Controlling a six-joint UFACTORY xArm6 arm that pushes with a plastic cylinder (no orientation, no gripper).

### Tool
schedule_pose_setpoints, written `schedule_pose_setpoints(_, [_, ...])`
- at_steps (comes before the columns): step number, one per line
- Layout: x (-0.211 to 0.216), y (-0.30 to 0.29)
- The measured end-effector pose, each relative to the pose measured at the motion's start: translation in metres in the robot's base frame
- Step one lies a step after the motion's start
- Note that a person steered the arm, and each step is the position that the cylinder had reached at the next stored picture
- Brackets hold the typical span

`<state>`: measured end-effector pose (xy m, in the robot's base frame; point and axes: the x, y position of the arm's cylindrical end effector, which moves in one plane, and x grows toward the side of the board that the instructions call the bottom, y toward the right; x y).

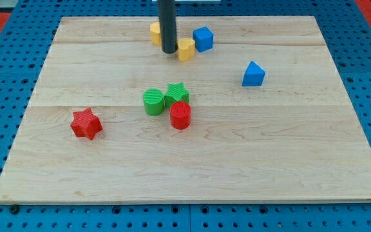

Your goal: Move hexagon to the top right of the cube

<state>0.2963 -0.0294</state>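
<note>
My tip [169, 51] rests on the board near the view's top centre. It is right against the left side of a small yellow block [186, 49] whose exact shape I cannot make out. The blue cube [203, 38] sits just to the upper right of that block, nearly touching it. A second yellow block [154, 32], which looks hexagonal, lies just behind and to the left of the rod [167, 22] and is partly hidden by it.
A blue wedge-shaped block [253, 75] lies at the right. A green cylinder [152, 102], a green star [176, 94] and a red cylinder [180, 115] cluster at the centre. A red star [85, 124] lies at the left. The wooden board's [269, 161] top edge is close behind the rod.
</note>
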Motion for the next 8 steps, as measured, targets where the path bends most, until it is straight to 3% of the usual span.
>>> schedule_pose_setpoints(2, [-0.017,-0.036])
schedule_pose_setpoints(3, [-0.078,-0.086])
schedule_pose_setpoints(4, [-0.105,-0.108])
schedule_pose_setpoints(6, [-0.040,0.006])
schedule_pose_setpoints(8, [-0.101,0.020])
